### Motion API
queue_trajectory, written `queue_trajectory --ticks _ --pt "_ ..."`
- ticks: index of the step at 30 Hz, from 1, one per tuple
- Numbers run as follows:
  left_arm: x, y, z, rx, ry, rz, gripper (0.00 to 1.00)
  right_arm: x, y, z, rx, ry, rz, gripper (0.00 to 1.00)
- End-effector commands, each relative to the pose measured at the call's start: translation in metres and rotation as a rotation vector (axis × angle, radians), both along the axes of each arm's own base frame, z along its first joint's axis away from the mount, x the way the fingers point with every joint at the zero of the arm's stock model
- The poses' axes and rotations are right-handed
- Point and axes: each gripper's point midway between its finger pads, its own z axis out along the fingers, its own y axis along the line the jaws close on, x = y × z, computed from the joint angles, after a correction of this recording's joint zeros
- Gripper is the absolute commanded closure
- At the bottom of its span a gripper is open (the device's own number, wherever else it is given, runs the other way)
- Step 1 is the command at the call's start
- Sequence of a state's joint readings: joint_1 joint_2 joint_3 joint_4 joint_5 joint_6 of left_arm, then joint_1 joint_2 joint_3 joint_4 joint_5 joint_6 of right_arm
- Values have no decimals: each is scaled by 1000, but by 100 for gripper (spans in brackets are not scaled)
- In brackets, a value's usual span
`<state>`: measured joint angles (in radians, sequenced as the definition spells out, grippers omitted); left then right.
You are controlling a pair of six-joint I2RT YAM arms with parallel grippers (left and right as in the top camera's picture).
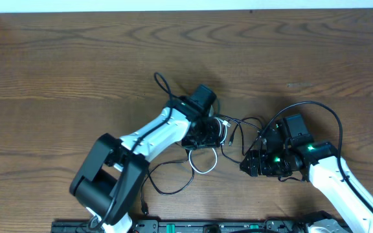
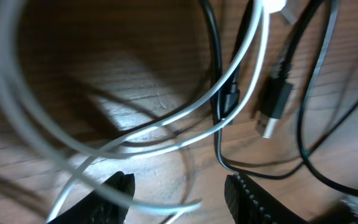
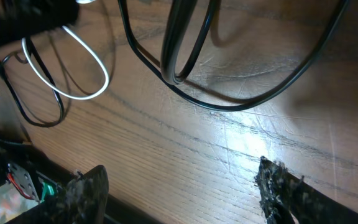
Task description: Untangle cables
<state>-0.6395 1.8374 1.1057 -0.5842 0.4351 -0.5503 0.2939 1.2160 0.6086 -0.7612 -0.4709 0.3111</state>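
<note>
The thin white cord (image 1: 203,172) and the thin black cord (image 1: 243,120) lie tangled on the wooden table between my two grippers. My left gripper (image 1: 206,134) hovers low over the tangle. In the left wrist view it (image 2: 179,193) is open, with a strand of the white cord (image 2: 166,146) running between its fingers. The black cord (image 2: 215,62) and a USB plug (image 2: 272,109) lie just ahead. My right gripper (image 1: 252,163) is to the right of the tangle. In the right wrist view it (image 3: 179,186) is open and empty, with loops of black cord (image 3: 241,107) beyond it and a white loop (image 3: 86,93) at upper left.
The table (image 1: 76,65) is dark brown wood. A black loop of cord (image 1: 173,191) trails toward the front edge near the left arm's base (image 1: 105,181). The thicker black wire of the right arm (image 1: 332,120) arcs above its wrist.
</note>
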Motion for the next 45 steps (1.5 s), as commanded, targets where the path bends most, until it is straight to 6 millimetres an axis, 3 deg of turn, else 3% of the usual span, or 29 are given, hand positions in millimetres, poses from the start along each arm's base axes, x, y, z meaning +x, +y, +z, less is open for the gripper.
queue_trajectory --ticks 1,4,8,11,14,19,22,25,26,30,33,37,45 --pt "1 1 -11 67 -24 -7 49 5 2 6 0 -23 -6 28" --pt "1 -1 -14 83 -50 -22 56 5 2 6 1 -23 -6 28" --pt "13 -12 -11 48 -107 -22 89 6 2 6 2 -27 -6 28" --pt "25 -16 4 9 -164 -27 92 7 2 6 -2 -29 -6 28" --pt "38 -16 31 -32 -235 -40 92 11 -4 4 -38 -51 -16 27" --pt "56 -9 111 -155 -408 6 92 28 -1 7 -30 -124 -21 25" --pt "59 -3 179 -308 -538 29 92 38 18 20 81 -179 12 24" --pt "55 7 240 -435 -671 39 92 42 46 46 270 -257 114 23" --pt "52 15 264 -470 -737 50 92 43 62 65 391 -310 184 23" --pt "40 31 307 -526 -855 70 92 42 87 109 626 -435 325 22" --pt "33 37 320 -547 -887 76 92 37 96 136 752 -509 418 21" --pt "31 37 323 -569 -860 116 92 31 101 157 844 -584 504 20" --pt "39 30 307 -549 -810 119 92 39 101 156 813 -620 489 17"
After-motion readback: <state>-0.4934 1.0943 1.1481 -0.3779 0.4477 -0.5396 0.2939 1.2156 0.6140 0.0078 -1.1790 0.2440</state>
